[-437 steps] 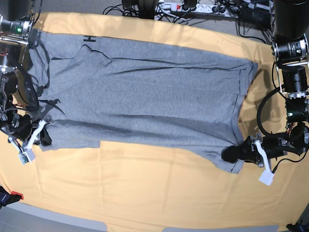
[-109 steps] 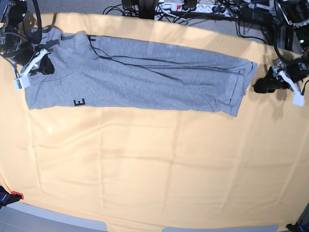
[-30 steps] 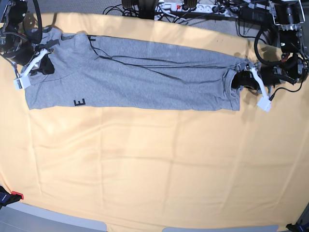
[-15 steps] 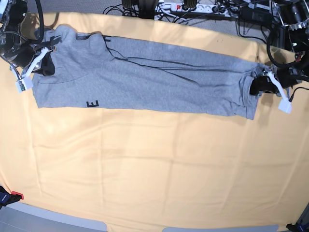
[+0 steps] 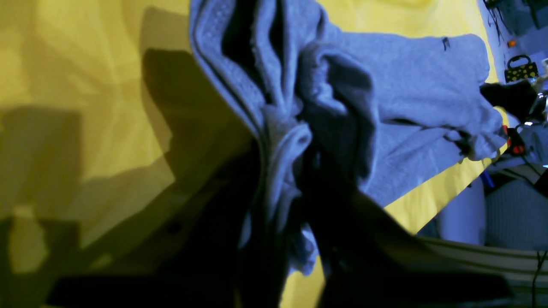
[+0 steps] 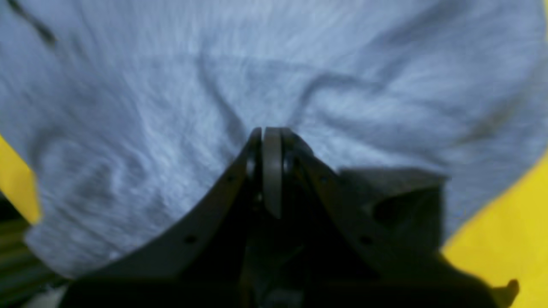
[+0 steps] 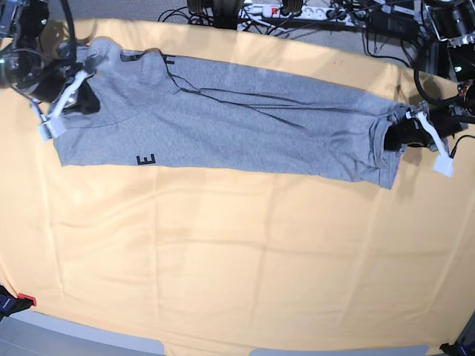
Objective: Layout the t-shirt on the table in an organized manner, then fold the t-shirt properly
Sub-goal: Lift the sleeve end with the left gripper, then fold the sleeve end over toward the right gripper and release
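Note:
The heather-grey t-shirt (image 7: 237, 122) lies as a long band, folded lengthwise, across the far part of the yellow-orange table (image 7: 237, 259). A black letter E (image 7: 146, 159) shows at its near edge. My right gripper (image 7: 80, 100) is shut over the shirt's left end; in the right wrist view its fingertips (image 6: 269, 137) are over grey cloth (image 6: 171, 107), with none between them. My left gripper (image 7: 391, 137) is shut on the shirt's right end. In the left wrist view the cloth (image 5: 291, 111) is bunched between dark fingers (image 5: 364, 239).
A power strip and cables (image 7: 274, 11) run along the table's far edge. Arm bases and cables stand at the far left (image 7: 18, 44) and far right (image 7: 453, 44). A small red object (image 7: 24, 300) sits at the near left edge.
Over the last second the left gripper has pulled the shirt a little to the right. The right gripper has shifted slightly right in the last half second.

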Controlling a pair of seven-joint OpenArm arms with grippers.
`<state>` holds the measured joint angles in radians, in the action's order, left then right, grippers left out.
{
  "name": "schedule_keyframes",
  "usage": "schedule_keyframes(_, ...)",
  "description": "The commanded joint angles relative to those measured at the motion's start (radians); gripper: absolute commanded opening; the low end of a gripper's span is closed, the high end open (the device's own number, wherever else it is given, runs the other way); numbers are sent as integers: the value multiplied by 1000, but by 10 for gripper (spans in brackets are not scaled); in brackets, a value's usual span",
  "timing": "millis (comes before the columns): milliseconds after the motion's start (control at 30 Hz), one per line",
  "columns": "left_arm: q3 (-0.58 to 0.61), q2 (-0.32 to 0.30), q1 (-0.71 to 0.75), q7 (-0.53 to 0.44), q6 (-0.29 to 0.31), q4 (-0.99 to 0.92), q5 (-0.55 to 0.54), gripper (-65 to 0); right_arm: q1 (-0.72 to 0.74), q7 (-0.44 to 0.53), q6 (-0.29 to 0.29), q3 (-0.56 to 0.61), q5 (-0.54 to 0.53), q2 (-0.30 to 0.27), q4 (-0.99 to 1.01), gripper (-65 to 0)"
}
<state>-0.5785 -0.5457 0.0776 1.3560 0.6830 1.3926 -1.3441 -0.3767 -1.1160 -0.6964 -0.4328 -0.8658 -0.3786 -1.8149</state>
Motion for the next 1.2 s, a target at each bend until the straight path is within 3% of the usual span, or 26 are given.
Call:
schedule_keyframes(0,-12,-25,-11,-6,5,14,-32,-650,5,30,-2,7,18,-14,-16,-650)
schedule_keyframes(133,-12,-25,-11,40,6,14,-138,-650,5,56,19,36,163,-14,-16,-650)
schedule_keyframes(467,-12,-25,-11,40,15,35,-139,-650,3,46,32,35,161,16,-16,-650)
schedule_keyframes(733,-11,-14,-3,40,8,288,-139,-650,3,38,19,35,162,41,-16,-650)
schedule_keyframes(967,-2,68,-3,40,8,401,-139,-650,3,31,19,35,164,41,-16,-650)
schedule_keyframes(1167,116,171,-3,40,15,401,-139,-650,3,31,19,35,164,41,-16,-650)
